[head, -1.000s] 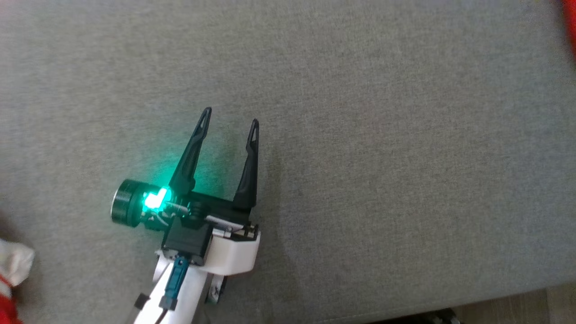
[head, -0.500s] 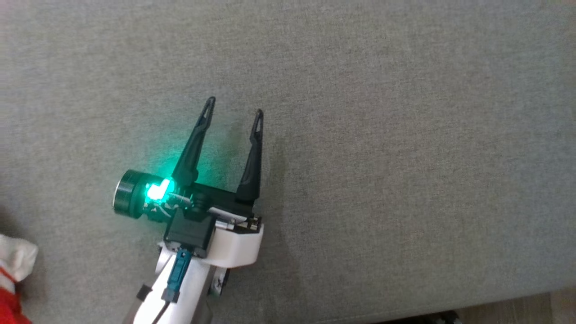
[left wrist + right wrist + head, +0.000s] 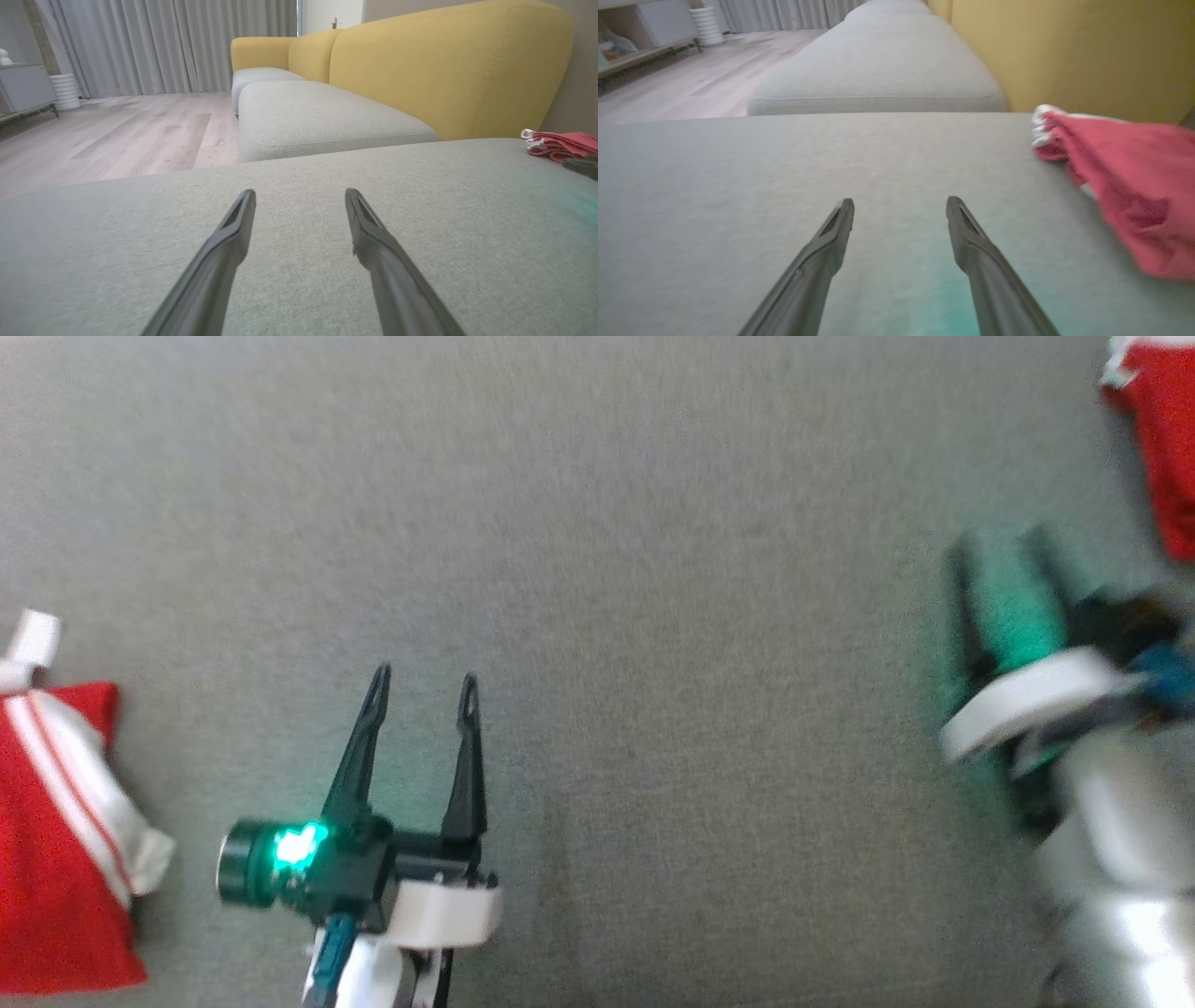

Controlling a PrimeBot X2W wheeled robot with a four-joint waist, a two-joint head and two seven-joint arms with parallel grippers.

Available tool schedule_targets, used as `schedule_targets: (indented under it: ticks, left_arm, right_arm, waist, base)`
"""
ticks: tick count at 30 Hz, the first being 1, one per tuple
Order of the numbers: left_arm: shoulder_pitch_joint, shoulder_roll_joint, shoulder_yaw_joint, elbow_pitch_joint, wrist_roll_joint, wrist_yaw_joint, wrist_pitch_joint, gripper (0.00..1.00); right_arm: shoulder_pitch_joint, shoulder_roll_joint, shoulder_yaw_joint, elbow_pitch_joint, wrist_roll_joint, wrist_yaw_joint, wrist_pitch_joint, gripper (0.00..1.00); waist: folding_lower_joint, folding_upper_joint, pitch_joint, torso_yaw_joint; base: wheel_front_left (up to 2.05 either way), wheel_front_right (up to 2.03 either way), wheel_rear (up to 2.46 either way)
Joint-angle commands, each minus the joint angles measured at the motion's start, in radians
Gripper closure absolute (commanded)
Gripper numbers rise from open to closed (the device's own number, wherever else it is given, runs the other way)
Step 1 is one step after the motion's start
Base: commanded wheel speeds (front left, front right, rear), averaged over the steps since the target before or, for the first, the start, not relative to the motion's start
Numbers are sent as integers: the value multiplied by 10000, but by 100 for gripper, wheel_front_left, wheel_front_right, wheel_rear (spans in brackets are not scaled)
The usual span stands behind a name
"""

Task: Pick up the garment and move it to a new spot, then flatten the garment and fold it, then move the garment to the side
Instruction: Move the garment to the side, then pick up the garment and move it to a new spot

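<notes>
Right fingers (image 3: 831, 238) newly apart.

My head camera looks steeply down on the grey sofa cushion (image 3: 653, 569) from close above. Both wrist cameras sit low over that cushion, facing along it toward the yellow backrest (image 3: 444, 70) and wood floor (image 3: 117, 130). All three catch the red garment (image 3: 1134, 196) at right.

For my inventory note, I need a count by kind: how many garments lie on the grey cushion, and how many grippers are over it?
Red garments: 2, the left garment and the right garment
Grippers: 2, the left gripper and the right gripper, both open and holding nothing
Total: 4
</notes>
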State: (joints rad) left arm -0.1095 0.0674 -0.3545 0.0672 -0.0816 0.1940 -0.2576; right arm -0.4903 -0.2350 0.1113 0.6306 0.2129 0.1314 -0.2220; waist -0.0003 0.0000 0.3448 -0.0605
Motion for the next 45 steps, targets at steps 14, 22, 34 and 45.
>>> schedule_targets:
  ticks: [14, 22, 34, 45]
  left_arm:
    - [1856, -107, 1201, 68, -47, 142, -42, 0]
    - [2590, -77, 1437, -129, 298, -114, -42, 0]
    - [3033, -27, 1677, -18, 564, -225, -42, 0]
    - [3072, -42, 1791, 27, 582, -281, -42, 0]
  right_arm:
    - [3639, 1785, 375, -2671, -360, -7, -395, 0]
    - [5426, 1842, -402, -3780, -699, -7, -397, 0]
    - [6355, 1846, -331, -4135, -392, -7, -397, 0]
    - [6360, 1847, -302, -4123, -341, -7, -398, 0]
  waist:
    - [3, 0, -3554, 1071]
    - [3, 0, -4112, 1354]
    - [3, 0, -4431, 1203]
    - [3, 0, -4465, 1167]
  base:
    - [0, 0, 0]
    - [0, 0, 0]
    - [0, 0, 0]
    - [0, 0, 0]
